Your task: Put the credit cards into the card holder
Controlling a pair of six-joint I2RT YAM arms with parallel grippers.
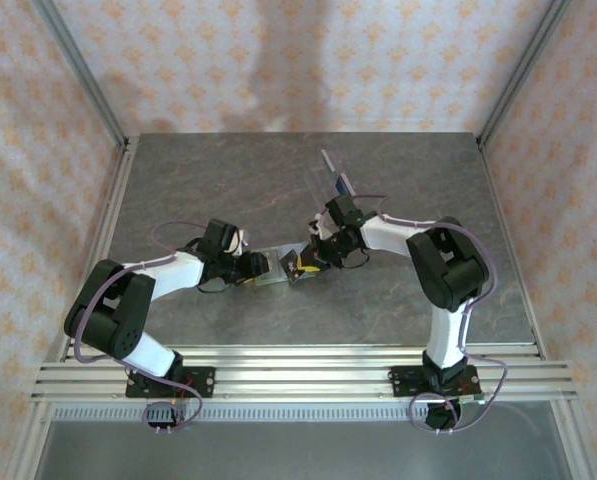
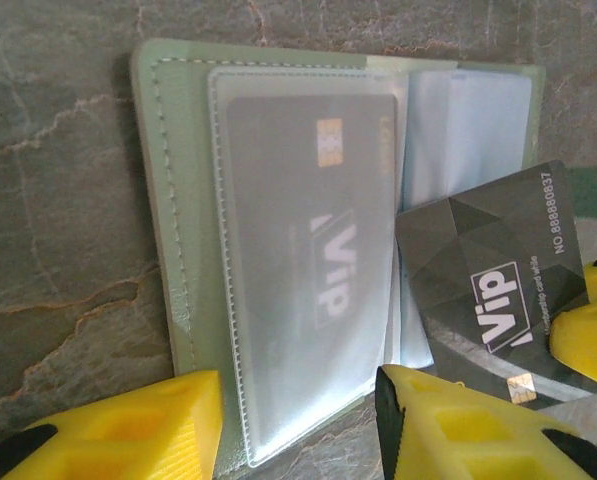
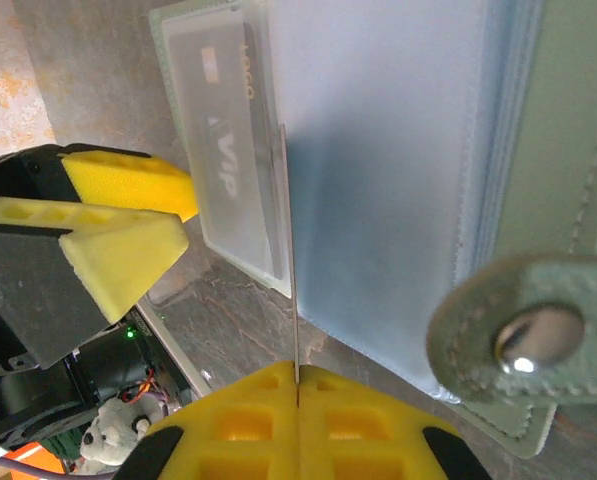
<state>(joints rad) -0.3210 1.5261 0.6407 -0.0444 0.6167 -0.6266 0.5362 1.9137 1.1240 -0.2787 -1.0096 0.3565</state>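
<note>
Your right fingers clench the dark plastic VIP card at the open sage-green card holder; your left fingers hang parted, empty. Miss the pocket mouth and the holder could slide.

The card holder, a sage-green wallet, was laid open on the bench between the two arms. Its pale frosted pockets were turned up and its snap tab was folded out at one side. The first credit card, dark and marked VIP, was tucked inside a pocket. The second credit card, dark and faceted, was held tilted over the open pockets, pinched by the right end effector.
</note>
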